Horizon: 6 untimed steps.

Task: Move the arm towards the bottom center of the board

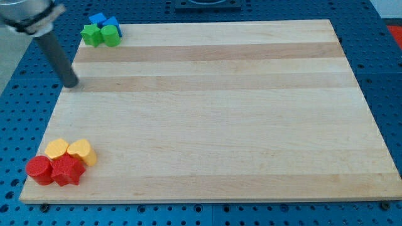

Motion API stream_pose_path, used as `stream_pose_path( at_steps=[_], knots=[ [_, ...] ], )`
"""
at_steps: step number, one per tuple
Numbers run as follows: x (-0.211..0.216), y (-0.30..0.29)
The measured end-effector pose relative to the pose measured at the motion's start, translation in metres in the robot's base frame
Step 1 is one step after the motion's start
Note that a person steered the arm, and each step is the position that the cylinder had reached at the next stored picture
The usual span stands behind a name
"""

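Your rod has no pincer; my tip (71,84) rests at the board (220,113)'s left edge. Above-right, green blocks (100,36) partly hide blue ones (103,22). Below, yellow blocks (70,150) and red blocks (54,170) cluster. No readable writing.

A straight, dark grey rod (58,56) makes up nearly all that shows of the robot arm. It is round in section, smooth and matte, with no visible screws, cables or markings. Its upper end joins a wider, lighter, blurred housing (28,11) cut off by the frame. The tip (71,84) is blunt and of the rod's own dark colour.
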<state>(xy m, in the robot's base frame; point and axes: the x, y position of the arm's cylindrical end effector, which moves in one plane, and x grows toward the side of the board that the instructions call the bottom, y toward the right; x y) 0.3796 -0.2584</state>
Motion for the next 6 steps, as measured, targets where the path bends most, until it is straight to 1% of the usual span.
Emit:
stream_pose_path(
  at_steps=[1, 2, 3, 4, 5, 6],
  knots=[
    [-0.037, 0.083],
    [-0.092, 0.162],
    [-0.167, 0.205],
    [-0.187, 0.205],
    [-0.187, 0.201],
    [-0.179, 0.187]
  ],
)
